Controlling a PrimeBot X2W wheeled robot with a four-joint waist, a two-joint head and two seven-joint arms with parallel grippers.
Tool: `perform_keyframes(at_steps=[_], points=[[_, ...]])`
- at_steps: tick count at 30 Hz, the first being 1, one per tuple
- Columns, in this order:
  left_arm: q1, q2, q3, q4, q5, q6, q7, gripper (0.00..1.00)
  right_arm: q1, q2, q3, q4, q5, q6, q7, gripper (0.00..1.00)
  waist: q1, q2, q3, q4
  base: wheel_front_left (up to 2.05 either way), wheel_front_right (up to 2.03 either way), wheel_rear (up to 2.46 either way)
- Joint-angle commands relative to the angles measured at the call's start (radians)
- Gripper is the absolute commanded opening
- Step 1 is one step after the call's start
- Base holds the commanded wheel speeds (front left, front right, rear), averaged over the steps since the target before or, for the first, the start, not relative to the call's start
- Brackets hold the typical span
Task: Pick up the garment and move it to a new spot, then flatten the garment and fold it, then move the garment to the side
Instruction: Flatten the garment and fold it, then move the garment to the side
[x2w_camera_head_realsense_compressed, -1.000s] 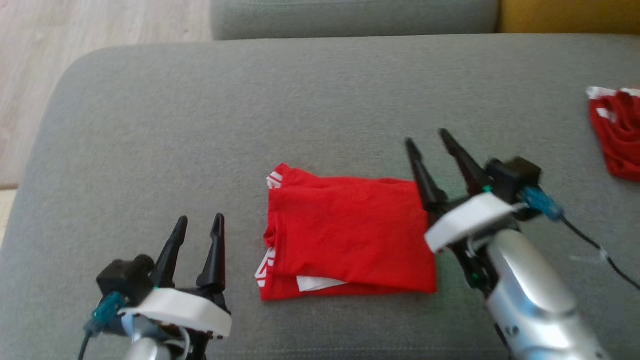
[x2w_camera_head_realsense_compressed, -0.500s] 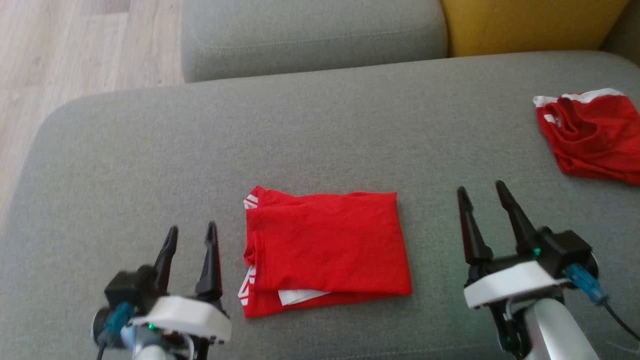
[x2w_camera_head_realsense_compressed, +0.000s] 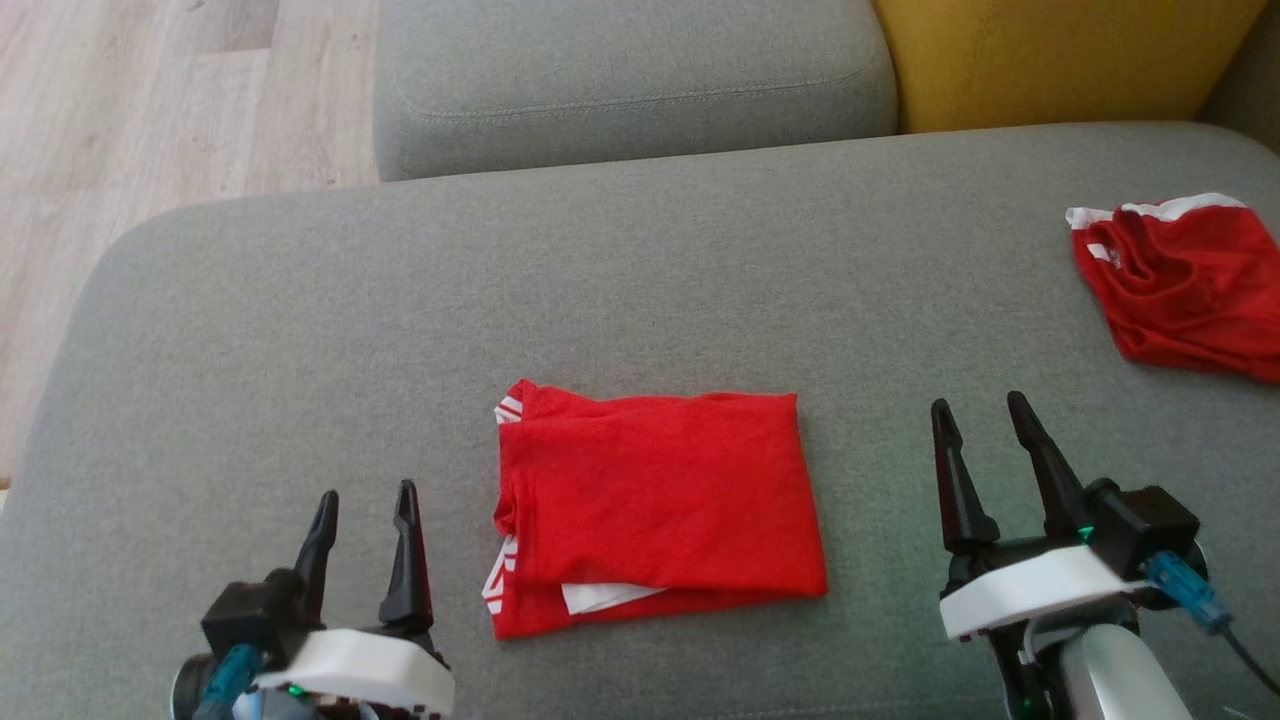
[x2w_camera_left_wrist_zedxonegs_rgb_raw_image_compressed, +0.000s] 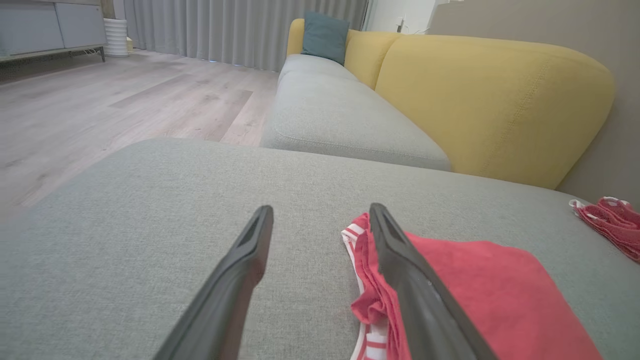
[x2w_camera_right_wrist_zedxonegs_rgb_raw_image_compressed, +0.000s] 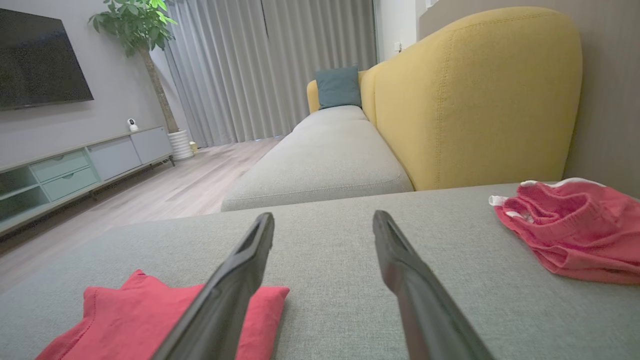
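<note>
Your folded red garment (x2w_camera_head_realsense_compressed: 655, 505) lies flat mid-cushion on the grey sofa (x2w_camera_head_realsense_compressed: 300, 330), directly between the two grippers, its longer side running left to right. The left gripper (x2w_camera_head_realsense_compressed: 365, 492) sits just beside the layered left edge and looks the nearer. The right gripper (x2w_camera_head_realsense_compressed: 978, 400) stands a little farther off the smooth right edge, and both have jaws spread wide and empty, so any side move probably starts by reaching inward.
</note>
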Motion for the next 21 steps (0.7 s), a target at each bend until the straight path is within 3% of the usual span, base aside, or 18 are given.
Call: perform_keyframes(at_steps=[1, 14, 21], points=[[-0.027, -0.007, 0.041, -0.029, 0.015, -0.004, -0.012, 1.0, -0.029, -0.002, 0.024, -0.031, -0.002, -0.001, 0.002, 1.0, 0.0, -0.0001, 0.001, 0.002, 0.0, 0.0, 0.0], [-0.023, -0.02, 0.057, -0.02, 0.042, -0.021, -0.012, 1.0, -0.036, -0.002, 0.017, -0.015, -0.017, -0.001, 0.032, 1.0, 0.0, -0.0001, 0.004, 0.015, 0.0, 0.0, 0.0], [-0.027, -0.027, 0.054, -0.014, 0.054, -0.031, -0.012, 1.0, -0.068, -0.002, 0.058, 0.048, 0.015, -0.001, 0.226, 1.0, 0.0, -0.0001, 0.02, 0.043, 0.0, 0.0, 0.0]])
